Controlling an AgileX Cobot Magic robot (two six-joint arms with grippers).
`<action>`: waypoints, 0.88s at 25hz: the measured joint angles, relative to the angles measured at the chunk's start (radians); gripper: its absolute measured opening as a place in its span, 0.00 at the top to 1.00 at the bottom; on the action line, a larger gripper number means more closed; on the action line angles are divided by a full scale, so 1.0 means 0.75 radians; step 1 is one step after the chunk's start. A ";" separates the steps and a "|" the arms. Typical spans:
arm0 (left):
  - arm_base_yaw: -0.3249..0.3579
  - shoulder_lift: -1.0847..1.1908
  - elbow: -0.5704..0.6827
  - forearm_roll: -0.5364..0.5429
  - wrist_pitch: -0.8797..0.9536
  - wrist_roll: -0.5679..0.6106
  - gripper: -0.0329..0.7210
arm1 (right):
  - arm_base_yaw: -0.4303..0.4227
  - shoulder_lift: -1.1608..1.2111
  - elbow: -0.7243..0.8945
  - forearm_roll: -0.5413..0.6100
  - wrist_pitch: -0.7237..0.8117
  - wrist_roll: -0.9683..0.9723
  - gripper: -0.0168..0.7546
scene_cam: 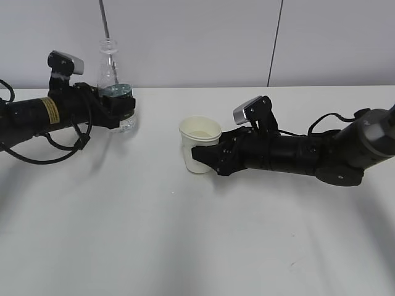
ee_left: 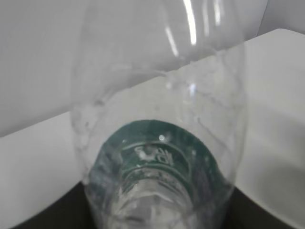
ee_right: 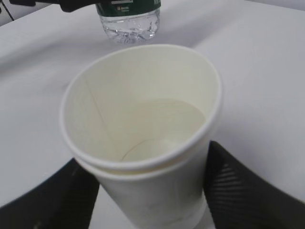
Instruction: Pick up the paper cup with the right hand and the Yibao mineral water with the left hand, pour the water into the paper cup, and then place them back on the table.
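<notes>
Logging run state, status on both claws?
Left claw shut on bottle, upright. Right claw shut on paper cup, water inside. Nothing between them.

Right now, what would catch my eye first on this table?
Two black arms lie low over the white table. The left gripper clasps an uncapped clear water bottle near the back wall. The right gripper holds a cream paper cup at the middle.

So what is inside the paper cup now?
The right wrist view shows clear water partway up the paper cup, with the bottom faintly visible through it. Nothing else is inside. The right claw holds its sides and covers part of the lower outer wall.
</notes>
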 joint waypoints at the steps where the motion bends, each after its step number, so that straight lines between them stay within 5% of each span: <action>1: 0.000 0.012 0.000 -0.010 -0.009 0.020 0.51 | 0.000 0.000 0.000 0.001 0.000 0.000 0.31; 11: 0.000 0.137 -0.010 -0.091 -0.091 0.108 0.51 | 0.000 0.000 0.000 0.085 -0.005 0.000 0.31; 22: 0.000 0.187 -0.018 -0.164 -0.169 0.156 0.51 | 0.000 0.000 0.000 0.359 -0.008 -0.136 0.31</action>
